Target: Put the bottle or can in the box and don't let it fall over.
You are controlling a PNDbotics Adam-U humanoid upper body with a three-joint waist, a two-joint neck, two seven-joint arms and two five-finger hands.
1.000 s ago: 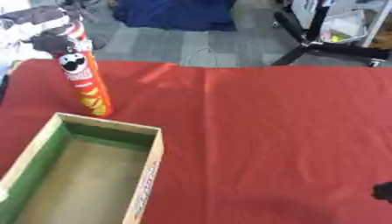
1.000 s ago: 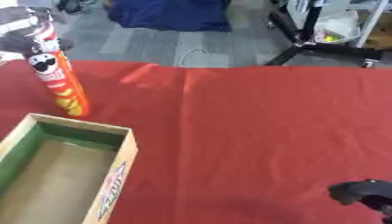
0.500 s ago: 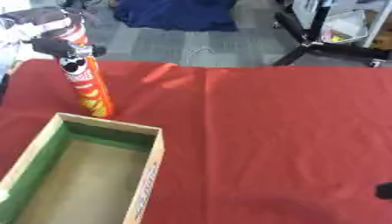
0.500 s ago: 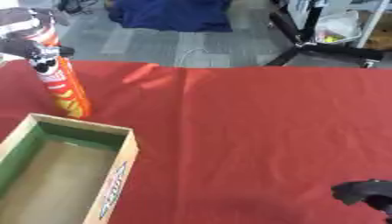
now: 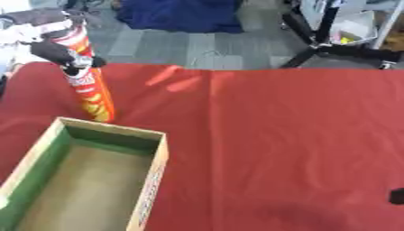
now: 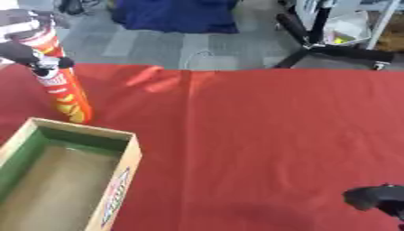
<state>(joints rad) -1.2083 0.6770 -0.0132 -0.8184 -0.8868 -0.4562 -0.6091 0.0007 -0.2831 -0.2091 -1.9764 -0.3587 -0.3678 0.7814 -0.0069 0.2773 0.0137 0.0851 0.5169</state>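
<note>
While the left hand [image 5: 55, 52] grips the tall red can [image 5: 87, 83], upper left.
Can stands upright, base just behind the open box [image 5: 150, 169]; right hand [image 6: 378, 198], lower right, finger state unclear.

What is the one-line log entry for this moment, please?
left hand: shut on can | can: upright, outside box | right hand: idle, lower right

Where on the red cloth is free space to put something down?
Free: the wide red tablecloth right of the open green-lined cardboard box. Crowded: the left edge, where the left hand holds the tall orange chip can behind the box.
</note>
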